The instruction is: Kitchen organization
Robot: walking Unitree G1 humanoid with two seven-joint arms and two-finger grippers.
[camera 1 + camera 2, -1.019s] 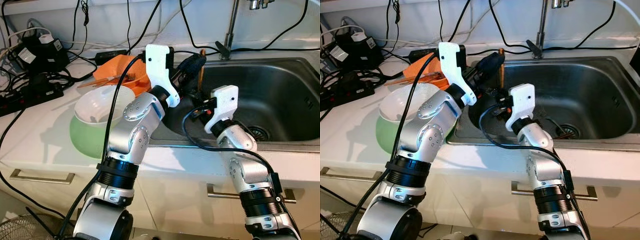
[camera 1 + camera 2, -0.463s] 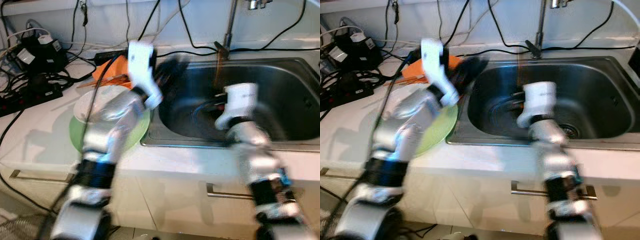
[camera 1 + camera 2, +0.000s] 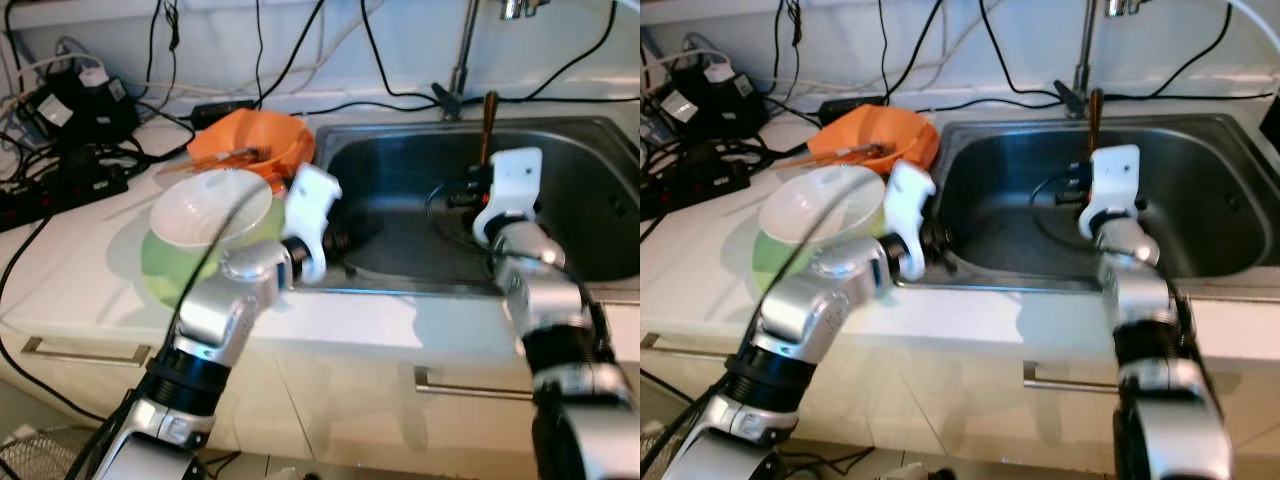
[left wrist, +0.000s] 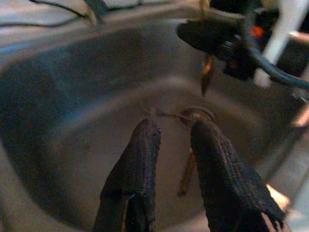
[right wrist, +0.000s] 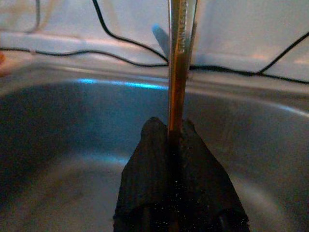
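brown and slender, the utensil point(image 5: 179, 63) stands upright in your right gripper point(image 5: 170, 137), both fingers pinched tight around its middle, raised over the steel sink point(image 3: 400, 165). your left gripper point(image 4: 174, 137) hangs over the basin's near left side with a narrow gap between its fingers and nothing in them. another thin stick point(image 4: 186, 174) lies on the sink floor by the drain point(image 4: 195, 115). on the counter to the left sit the white bowl point(image 3: 205, 208), stacked on a green plate, and the orange bowl point(image 3: 262, 140). watch that grip: it's midway along a long handle, so a quick swing could tip it loose, or knock the faucet pipe point(image 3: 462, 45) just behind.
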